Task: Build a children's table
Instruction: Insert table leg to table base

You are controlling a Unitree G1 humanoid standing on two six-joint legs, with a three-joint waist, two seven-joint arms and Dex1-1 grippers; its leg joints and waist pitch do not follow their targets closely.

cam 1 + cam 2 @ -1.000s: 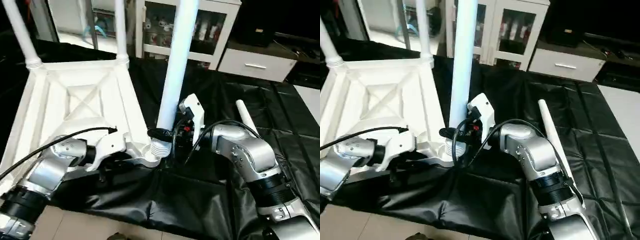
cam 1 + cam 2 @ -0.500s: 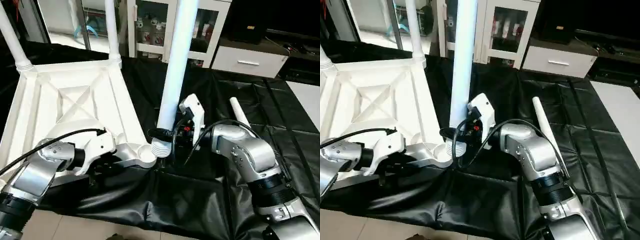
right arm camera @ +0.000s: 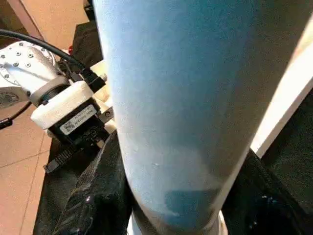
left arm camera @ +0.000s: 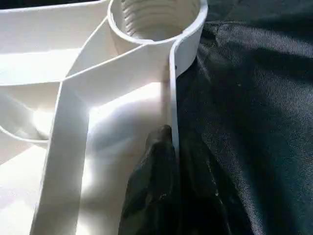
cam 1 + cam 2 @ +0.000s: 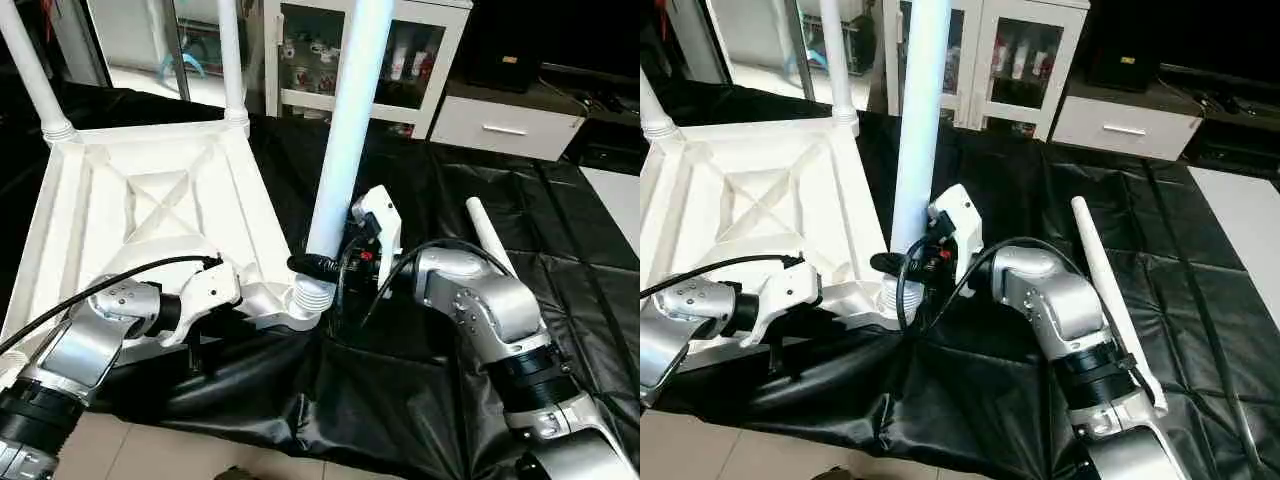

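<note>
Left gripper [image 4: 172,161]: we see its fingers pinched on the table top's [image 5: 150,200] rim.
Right gripper [image 3: 171,215]: we see it clasping the upright leg [image 5: 345,130].

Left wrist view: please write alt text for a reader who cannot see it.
The left gripper is pinched shut on the thin side wall of the white table top, one black finger on each face of the wall. Just beyond it stands a round, threaded corner socket, with black cloth lying beside the top.
</note>
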